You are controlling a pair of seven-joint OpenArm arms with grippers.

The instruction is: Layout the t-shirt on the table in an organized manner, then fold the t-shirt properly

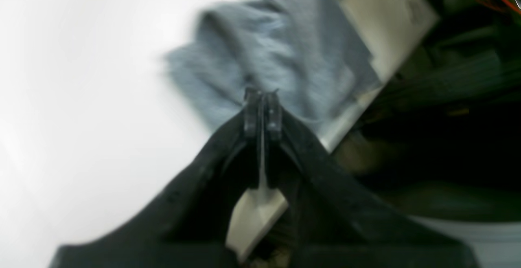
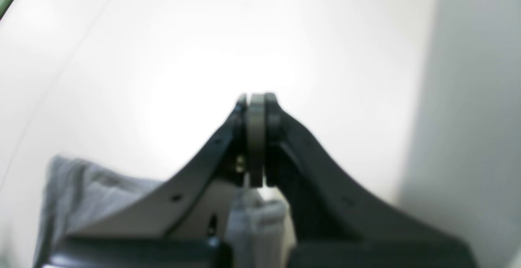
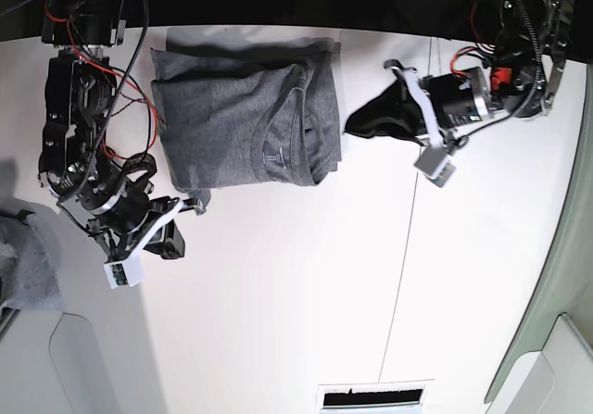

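Note:
The heather-grey t-shirt (image 3: 246,118) lies folded into a rough rectangle at the back of the white table (image 3: 278,294), collar trim facing right. My right gripper (image 3: 192,204) is at the shirt's front left corner. In the right wrist view it (image 2: 256,99) is shut and empty, with grey fabric beneath its fingers, and more of the shirt (image 2: 81,190) shows low on the left. My left gripper (image 3: 350,127) hovers just off the shirt's right edge. In the blurred left wrist view it (image 1: 262,97) is shut and looks empty, with the shirt (image 1: 276,52) beyond its tips.
A lighter grey cloth bundle (image 3: 28,266) sits at the left edge. A thin dark seam (image 3: 398,284) crosses the table. A pale grey-green rounded panel (image 3: 556,294) borders the right side. The table's back edge (image 1: 354,117) runs close behind the shirt, with dark clutter and cables beyond.

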